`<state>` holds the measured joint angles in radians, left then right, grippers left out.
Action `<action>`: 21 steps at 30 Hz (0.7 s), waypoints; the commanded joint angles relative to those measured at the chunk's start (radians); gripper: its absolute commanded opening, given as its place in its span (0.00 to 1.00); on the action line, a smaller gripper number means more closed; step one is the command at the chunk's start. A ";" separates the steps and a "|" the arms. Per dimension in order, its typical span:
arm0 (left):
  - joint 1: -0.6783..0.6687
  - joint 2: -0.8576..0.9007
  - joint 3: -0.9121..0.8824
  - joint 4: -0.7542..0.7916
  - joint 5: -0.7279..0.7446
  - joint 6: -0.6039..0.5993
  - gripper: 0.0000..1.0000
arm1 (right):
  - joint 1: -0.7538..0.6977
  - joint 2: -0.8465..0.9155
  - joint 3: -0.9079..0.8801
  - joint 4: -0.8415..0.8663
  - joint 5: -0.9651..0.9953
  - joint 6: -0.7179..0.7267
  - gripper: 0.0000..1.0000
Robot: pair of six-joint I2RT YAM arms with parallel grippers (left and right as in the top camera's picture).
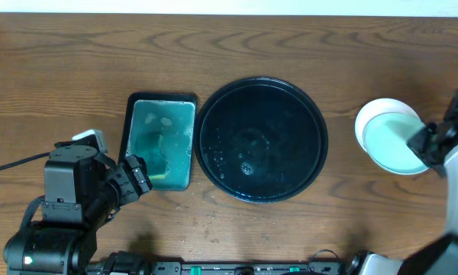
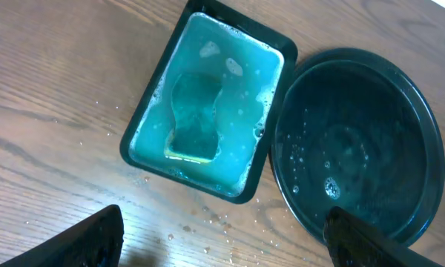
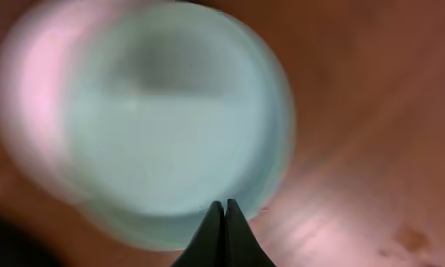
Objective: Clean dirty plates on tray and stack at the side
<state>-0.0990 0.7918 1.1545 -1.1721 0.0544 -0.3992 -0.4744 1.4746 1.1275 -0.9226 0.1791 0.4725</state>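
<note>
The round black tray [image 1: 305, 164] sits mid-table, wet, with no plates on it; it also shows in the left wrist view [image 2: 400, 133]. The plates [image 1: 389, 141] lie stacked at the right: a plain pale-mint one on top, with a white rim showing beneath, offset to the upper left. In the right wrist view the plates [image 3: 156, 119] are blurred and fill the left and middle of the frame. My right gripper [image 3: 224, 211] is shut and empty, just over the near rim of the top plate. My left gripper [image 2: 222, 241] is open and empty above the wood, beside the rectangular tray.
A rectangular black tray [image 1: 162, 98] holding teal-green soapy water and a sponge [image 2: 193, 119] stands left of the round tray. Water drops speckle the wood [image 2: 215, 219] in front of it. A black cable [image 1: 11, 164] runs off to the left.
</note>
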 commanded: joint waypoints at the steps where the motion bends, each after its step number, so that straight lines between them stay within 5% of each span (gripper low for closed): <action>1: 0.005 0.002 0.013 -0.002 0.006 0.002 0.87 | -0.109 0.098 -0.005 -0.014 0.043 0.037 0.01; 12: 0.005 0.002 0.013 -0.002 0.006 0.002 0.87 | -0.197 0.307 -0.005 0.073 -0.268 0.007 0.01; 17: 0.005 0.002 0.013 -0.003 0.006 0.002 0.87 | -0.181 0.270 -0.003 0.195 -0.569 -0.153 0.01; 21: 0.005 0.002 0.013 -0.002 0.006 0.002 0.87 | -0.163 0.166 -0.003 0.208 -0.630 -0.170 0.01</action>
<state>-0.0990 0.7921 1.1545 -1.1717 0.0544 -0.3992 -0.6605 1.7397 1.1194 -0.7116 -0.3092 0.3645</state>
